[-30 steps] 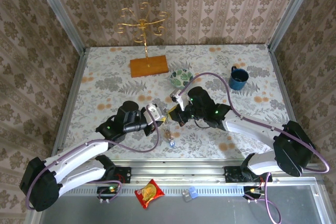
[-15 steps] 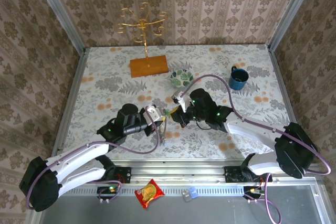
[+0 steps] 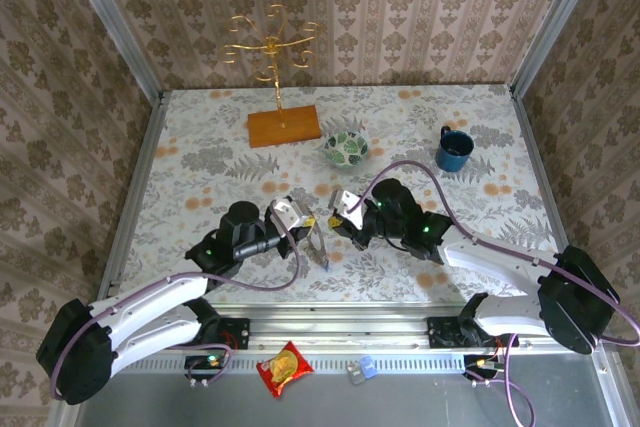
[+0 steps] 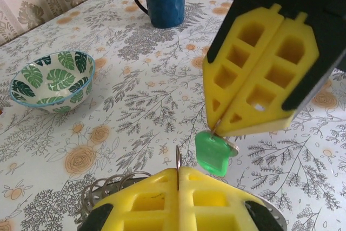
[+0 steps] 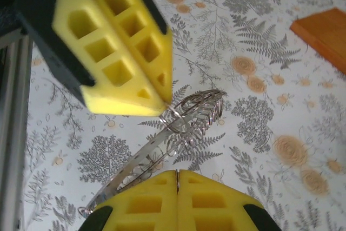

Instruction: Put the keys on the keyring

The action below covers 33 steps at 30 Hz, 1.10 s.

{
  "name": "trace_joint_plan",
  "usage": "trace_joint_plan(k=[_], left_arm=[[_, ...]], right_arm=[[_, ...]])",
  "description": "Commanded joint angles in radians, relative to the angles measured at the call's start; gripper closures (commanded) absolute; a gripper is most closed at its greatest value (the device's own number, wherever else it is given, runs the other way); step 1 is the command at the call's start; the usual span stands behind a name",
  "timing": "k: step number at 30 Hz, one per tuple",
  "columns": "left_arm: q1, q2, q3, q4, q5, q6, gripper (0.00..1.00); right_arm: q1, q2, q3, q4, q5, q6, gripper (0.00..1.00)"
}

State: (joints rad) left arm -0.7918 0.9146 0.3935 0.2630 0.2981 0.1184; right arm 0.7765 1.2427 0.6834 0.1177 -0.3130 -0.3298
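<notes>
Where the flower-printed tabletop (image 3: pixel 200 162) spreads between the wallpapered walls, a flat orange wooden board (image 3: pixel 284 127) bearing a gold wire stand (image 3: pixel 270 47) lies at 11 o'clock from the two meeting arms. A dark blue ceramic mug (image 4: pixel 167 12) stands at 2 o'clock, its inside too dark to read. A round green-and-white leaf-patterned bowl (image 4: pixel 59 77) sits at 12 o'clock, its leaf print showing across the whole inside. The left jaws are pressed together on the edge of the flat grey metal keyring (image 5: pixel 184 117), at the tabletop's centre. The right jaws are clamped on the small green-headed metal key (image 4: pixel 213 152), which hangs just beside the keyring, at its 3 o'clock.
</notes>
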Motion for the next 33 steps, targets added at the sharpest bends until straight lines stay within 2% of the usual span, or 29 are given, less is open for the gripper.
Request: trace_joint_plan(k=[1, 17, 33], left_arm=[[-0.01, 0.0, 0.001, 0.066, 0.003, -0.035, 1.0], [-0.039, -0.006, 0.002, 0.067, -0.011, -0.033, 1.0], [-0.042, 0.007, 0.001, 0.071, -0.011, -0.033, 1.0]], right_arm=[[0.018, 0.008, 0.016, 0.04, 0.045, -0.133, 1.0], [0.047, 0.019, -0.013, 0.111, 0.104, -0.302, 1.0], [0.066, 0.023, -0.019, 0.14, 0.121, -0.303, 1.0]])
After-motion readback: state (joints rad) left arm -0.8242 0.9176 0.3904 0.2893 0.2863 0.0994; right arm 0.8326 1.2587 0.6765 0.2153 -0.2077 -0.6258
